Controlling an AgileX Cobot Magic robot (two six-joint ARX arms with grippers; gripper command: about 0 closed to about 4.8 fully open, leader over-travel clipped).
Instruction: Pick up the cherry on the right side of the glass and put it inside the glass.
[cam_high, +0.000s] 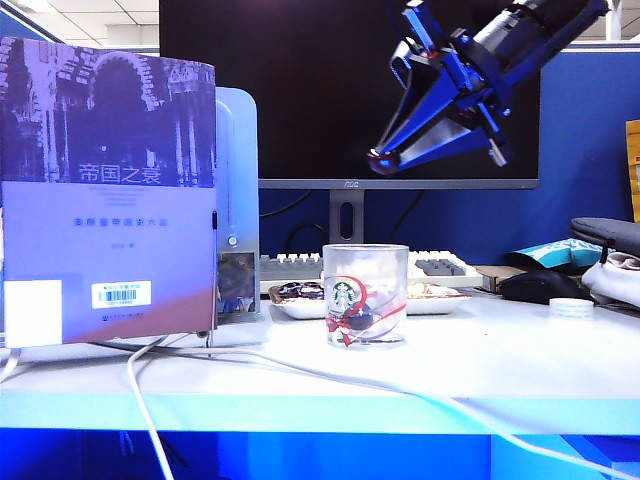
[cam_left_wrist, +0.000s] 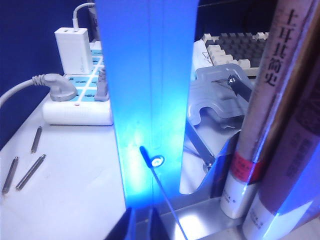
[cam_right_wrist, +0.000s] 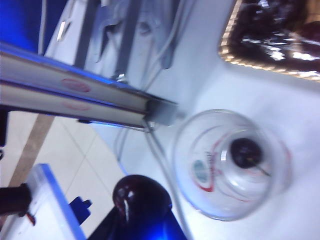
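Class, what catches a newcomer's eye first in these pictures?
The right gripper hangs high above the table before the dark monitor, pinching the cherry. Below stands the glass, a second dark fruit already inside. The left gripper sits close against a blue bookend.

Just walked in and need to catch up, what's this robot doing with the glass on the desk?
The right gripper hangs in the air high above the glass, jaws shut on the cherry. It has not dropped it in yet. Another cherry already lies at the bottom of the glass. The left gripper sits by the blue bookend, uninvolved; its jaws barely show.
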